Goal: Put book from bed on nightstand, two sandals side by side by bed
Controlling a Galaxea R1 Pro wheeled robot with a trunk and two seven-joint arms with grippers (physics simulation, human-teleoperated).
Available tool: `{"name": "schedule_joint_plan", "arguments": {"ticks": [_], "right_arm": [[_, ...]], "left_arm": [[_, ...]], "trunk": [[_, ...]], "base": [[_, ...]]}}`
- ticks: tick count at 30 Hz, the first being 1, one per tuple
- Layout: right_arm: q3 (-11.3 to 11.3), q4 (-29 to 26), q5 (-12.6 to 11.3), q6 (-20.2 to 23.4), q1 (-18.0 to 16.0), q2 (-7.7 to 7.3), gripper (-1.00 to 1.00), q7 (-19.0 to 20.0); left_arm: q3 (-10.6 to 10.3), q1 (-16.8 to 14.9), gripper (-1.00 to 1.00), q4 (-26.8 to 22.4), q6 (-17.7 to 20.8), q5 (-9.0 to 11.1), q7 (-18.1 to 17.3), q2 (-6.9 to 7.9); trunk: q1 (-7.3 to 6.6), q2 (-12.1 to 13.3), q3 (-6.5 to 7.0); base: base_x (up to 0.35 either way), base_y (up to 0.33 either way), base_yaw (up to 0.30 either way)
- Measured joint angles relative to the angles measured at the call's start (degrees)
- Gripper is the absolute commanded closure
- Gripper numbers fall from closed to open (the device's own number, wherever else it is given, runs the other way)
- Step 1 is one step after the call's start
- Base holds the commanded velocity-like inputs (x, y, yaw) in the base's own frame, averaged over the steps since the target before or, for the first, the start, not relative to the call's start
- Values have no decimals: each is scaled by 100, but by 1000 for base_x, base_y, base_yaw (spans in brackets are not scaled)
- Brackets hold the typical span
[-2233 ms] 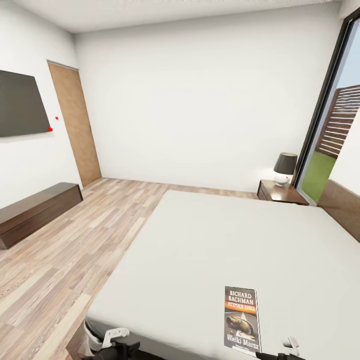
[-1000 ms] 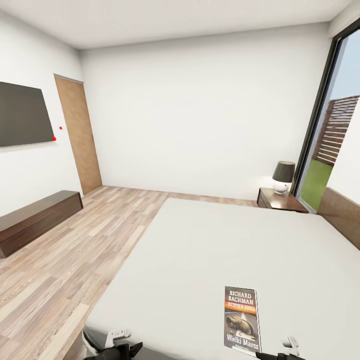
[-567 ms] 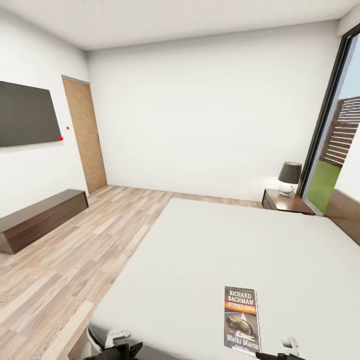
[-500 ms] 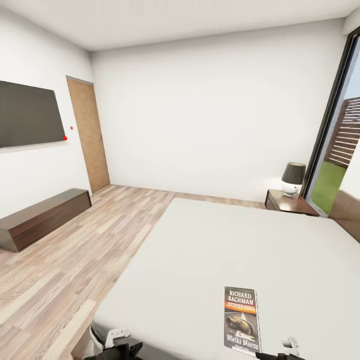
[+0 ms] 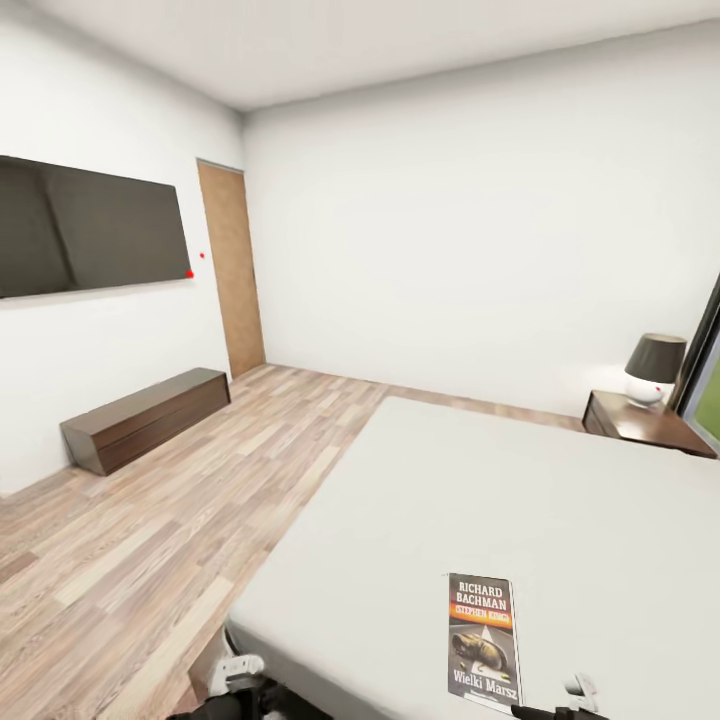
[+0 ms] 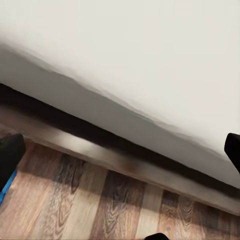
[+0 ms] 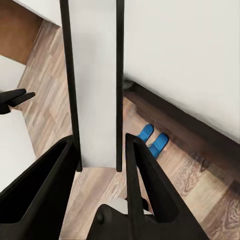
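Your head view gives you the room: the book is held up in the right gripper above the bed, cover facing you, and the nightstand with a lamp sits at the far right by the wall. A long bench lies under the TV, beside the wooden door.

Your right wrist view adds what the head view lacks: the two sandals lie side by side, a small gap between them, on the wood floor just beside the bed's dark frame. There the right gripper has its jaws clamped on the book, seen edge-on as a pale slab between dark borders.

Your left wrist view looks at the mattress edge, the frame and floor planks. The left gripper has its jaws wide apart, holding nothing, and a sliver of blue sits beside one dark finger
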Motion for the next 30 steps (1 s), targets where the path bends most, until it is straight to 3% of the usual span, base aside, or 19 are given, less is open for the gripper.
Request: {"name": "schedule_joint_plan", "arguments": {"ticks": [21,30], "right_arm": [[3,1,3,0,0,0,100,0],[-7,-3,-6,0,1,-1,100,0]], "left_arm": [[-1,0,-100,0,2,-3,1,0],[-2,-1,-100,1,2,-1,3,-1]], "trunk": [[0,-1,-14],[0,0,-72]], "base": [[0,0,287],[0,0,54]]}}
